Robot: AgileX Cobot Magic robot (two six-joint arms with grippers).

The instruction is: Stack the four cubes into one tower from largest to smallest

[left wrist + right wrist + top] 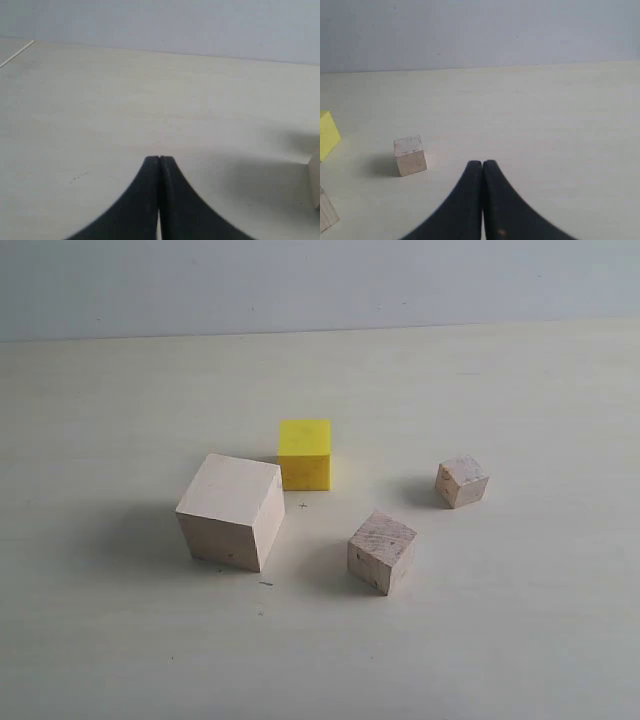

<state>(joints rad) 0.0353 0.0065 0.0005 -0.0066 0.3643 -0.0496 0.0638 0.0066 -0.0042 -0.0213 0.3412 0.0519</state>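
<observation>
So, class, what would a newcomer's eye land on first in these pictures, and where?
The bright yellow cube stands out, near the middle of the pale table in the exterior view. Left of it, nearer the camera, sits the large wood cube, the biggest thing there; the medium cube and small cube stand apart to the right.

Four cubes on one table (520,640): three of bare wood, the large wood cube (230,512), medium wood cube (381,551) and small wood cube (461,481), and one yellow cube (304,453). Two grippers: left gripper (159,159), right gripper (482,163).
</observation>
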